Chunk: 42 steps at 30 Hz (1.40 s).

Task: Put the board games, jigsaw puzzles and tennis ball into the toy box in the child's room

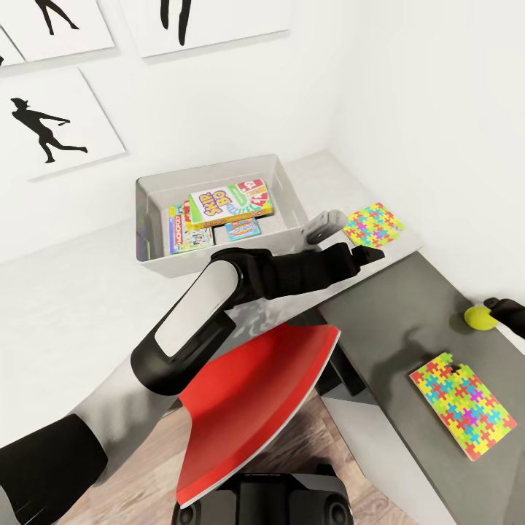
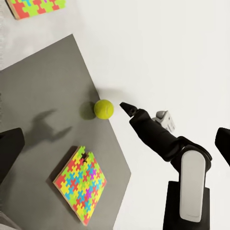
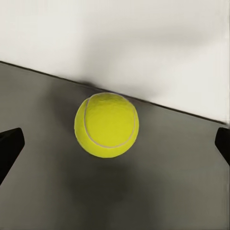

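Note:
The pale grey toy box (image 1: 147,219) stands on the table (image 1: 73,313) against the wall. The three board games lie in it: SKIP-BO (image 1: 222,205), MONOPOLY (image 1: 182,233) and a small blue one (image 1: 243,229). One jigsaw puzzle (image 1: 373,224) lies right of the box, the other (image 1: 459,405) on the dark wing (image 1: 394,321). The tennis ball (image 1: 479,317) (image 3: 106,125) rests at the wing's wall edge. My right gripper (image 1: 504,312) (image 3: 115,148) is open, with the ball just ahead between its fingers, untouched. My left gripper (image 1: 364,255) hangs open beside the far puzzle, holding nothing.
White walls close in behind the box and along the right of the wing. My red trunk (image 1: 255,408) sits in the crook of the L-shaped desk, above wooden floor (image 1: 306,445). Framed silhouette pictures (image 1: 51,124) hang over the table.

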### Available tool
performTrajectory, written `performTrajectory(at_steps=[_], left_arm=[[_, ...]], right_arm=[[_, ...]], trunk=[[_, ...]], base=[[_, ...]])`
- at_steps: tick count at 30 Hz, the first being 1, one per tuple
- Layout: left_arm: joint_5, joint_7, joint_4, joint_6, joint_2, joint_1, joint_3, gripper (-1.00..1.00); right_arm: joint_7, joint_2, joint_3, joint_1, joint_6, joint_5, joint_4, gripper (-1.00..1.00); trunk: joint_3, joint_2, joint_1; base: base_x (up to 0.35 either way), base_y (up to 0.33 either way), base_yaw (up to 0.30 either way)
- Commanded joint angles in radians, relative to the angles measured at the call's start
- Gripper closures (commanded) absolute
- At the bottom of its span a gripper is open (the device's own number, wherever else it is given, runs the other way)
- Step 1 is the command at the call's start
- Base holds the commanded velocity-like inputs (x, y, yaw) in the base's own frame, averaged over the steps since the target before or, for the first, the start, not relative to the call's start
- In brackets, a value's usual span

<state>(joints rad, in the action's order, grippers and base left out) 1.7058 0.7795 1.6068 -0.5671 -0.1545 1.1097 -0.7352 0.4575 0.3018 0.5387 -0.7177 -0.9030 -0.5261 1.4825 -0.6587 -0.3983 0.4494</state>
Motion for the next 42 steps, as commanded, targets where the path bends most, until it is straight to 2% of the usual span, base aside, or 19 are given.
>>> performTrajectory(at_steps=[1,8,14,17,20,21,24,32,39,42], left_arm=[[0.008,0.009,0.001,0.000,0.000,0.001,0.000,-1.00],[0.008,0.009,0.001,-0.001,-0.001,0.004,0.000,-1.00],[0.012,0.008,0.001,-0.002,-0.011,0.039,0.000,-1.00],[0.028,0.008,0.001,-0.001,-0.016,0.063,0.000,-1.00],[0.072,0.008,0.001,0.000,-0.020,0.099,-0.002,-1.00],[0.072,0.008,0.001,0.000,-0.020,0.099,-0.002,-1.00],[0.107,0.009,0.001,0.000,-0.020,0.129,-0.003,-1.00],[0.145,0.009,0.001,0.001,-0.020,0.192,-0.003,-1.00],[0.205,0.012,0.001,0.006,-0.020,0.253,-0.003,-1.00],[0.218,0.014,0.001,0.007,-0.020,0.263,-0.003,-1.00]], right_arm=[[0.010,0.000,0.000,-0.001,-0.003,-0.011,0.001,-1.00],[0.036,0.003,-0.002,-0.001,0.004,-0.011,-0.002,-1.00],[0.045,0.002,-0.002,0.000,0.007,-0.011,-0.004,-1.00],[0.046,0.001,-0.002,0.000,0.008,-0.010,-0.005,-1.00],[0.047,0.001,-0.004,0.000,0.007,-0.010,-0.006,-1.00],[0.047,0.001,-0.004,0.000,0.007,-0.010,-0.006,-1.00],[0.047,0.002,-0.004,0.000,0.007,-0.011,-0.006,-1.00],[0.048,0.006,-0.004,-0.001,0.007,-0.011,-0.007,-1.00],[0.049,0.005,-0.005,-0.003,0.007,-0.012,-0.007,-1.00],[0.049,0.003,-0.008,-0.003,0.007,-0.012,-0.007,-1.00]], trunk=[[-0.001,-0.002,0.001],[-0.001,-0.002,0.001],[-0.001,-0.002,0.001],[-0.001,-0.002,0.001],[-0.001,-0.002,0.001],[-0.001,-0.002,0.001],[-0.001,-0.002,0.001],[-0.001,-0.002,0.001],[-0.001,-0.002,0.001],[-0.002,-0.002,0.001]], base=[[0.000,0.000,0.000],[0.000,0.000,0.000],[0.000,0.000,0.000],[0.000,0.000,0.000],[0.000,0.000,0.000],[0.000,0.000,0.000],[0.000,0.000,0.000],[0.000,0.000,0.000],[0.000,0.000,0.000],[0.000,0.000,0.000]])
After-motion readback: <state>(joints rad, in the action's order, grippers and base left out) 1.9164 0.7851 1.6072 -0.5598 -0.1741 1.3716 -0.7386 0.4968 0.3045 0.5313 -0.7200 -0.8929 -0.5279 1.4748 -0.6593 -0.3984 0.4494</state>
